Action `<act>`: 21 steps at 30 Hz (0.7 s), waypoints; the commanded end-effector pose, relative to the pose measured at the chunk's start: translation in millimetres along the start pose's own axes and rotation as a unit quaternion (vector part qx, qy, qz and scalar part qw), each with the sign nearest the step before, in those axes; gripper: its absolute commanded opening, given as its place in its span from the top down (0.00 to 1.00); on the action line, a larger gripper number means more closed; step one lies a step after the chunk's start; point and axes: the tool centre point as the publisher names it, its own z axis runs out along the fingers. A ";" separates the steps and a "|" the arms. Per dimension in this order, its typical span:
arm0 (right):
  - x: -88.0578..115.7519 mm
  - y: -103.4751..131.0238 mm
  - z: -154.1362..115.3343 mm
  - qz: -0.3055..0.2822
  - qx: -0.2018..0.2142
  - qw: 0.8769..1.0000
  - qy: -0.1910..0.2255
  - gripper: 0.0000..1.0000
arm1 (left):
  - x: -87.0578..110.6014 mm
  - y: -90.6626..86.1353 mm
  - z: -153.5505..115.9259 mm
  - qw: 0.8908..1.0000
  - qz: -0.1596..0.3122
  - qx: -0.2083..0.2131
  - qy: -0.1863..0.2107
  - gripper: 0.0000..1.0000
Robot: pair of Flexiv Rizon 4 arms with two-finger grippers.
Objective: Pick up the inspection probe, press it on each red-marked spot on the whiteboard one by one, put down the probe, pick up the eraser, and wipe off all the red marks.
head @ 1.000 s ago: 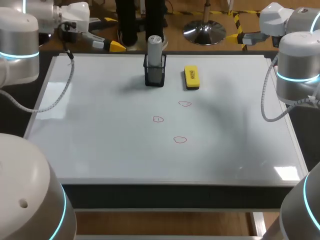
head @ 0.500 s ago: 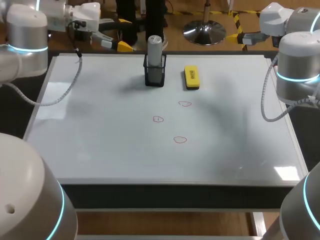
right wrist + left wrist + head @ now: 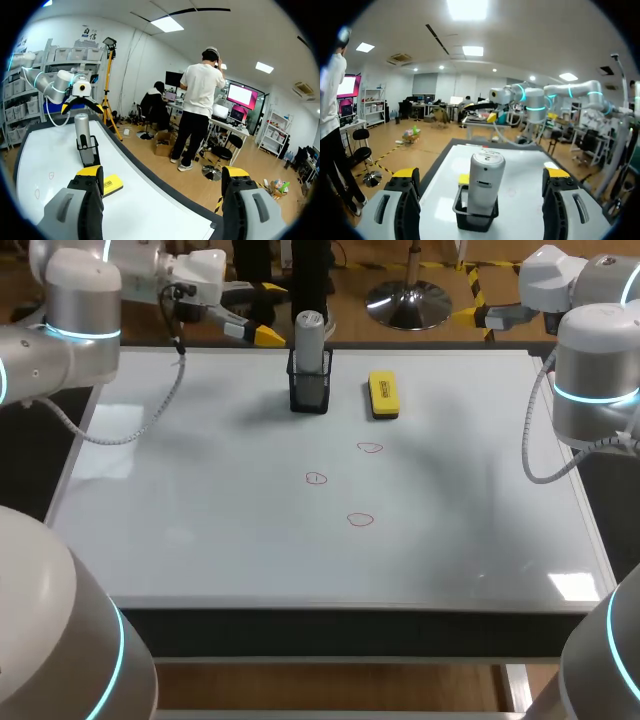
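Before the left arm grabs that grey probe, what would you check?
1. Left claw open: ok, fingers wide apart.
2. Probe upright in its holder: ok.
3. Probe lined up with the left claw: ok; the left wrist view shows it centred ahead of the fingers, not yet between them.
4. Eraser out of the way: ok, it lies beside the holder, apart from it.
5. Red marks ready on the board: ok, three show, unwiped.
6. Right claw clear: ok, open at the board's far right corner.
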 end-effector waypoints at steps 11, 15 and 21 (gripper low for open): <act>-0.5 0.0 0.3 0.000 0.001 1.000 0.000 0.00 | -5.3 15.7 26.5 1.000 -0.005 0.006 0.024 0.00; -0.5 0.0 0.3 0.000 0.001 1.000 0.000 0.00 | -5.7 19.9 33.6 1.000 -0.006 0.003 0.022 0.00; -0.5 0.0 0.3 0.000 0.001 1.000 0.000 0.00 | -7.0 27.8 40.2 1.000 -0.007 0.002 0.016 0.00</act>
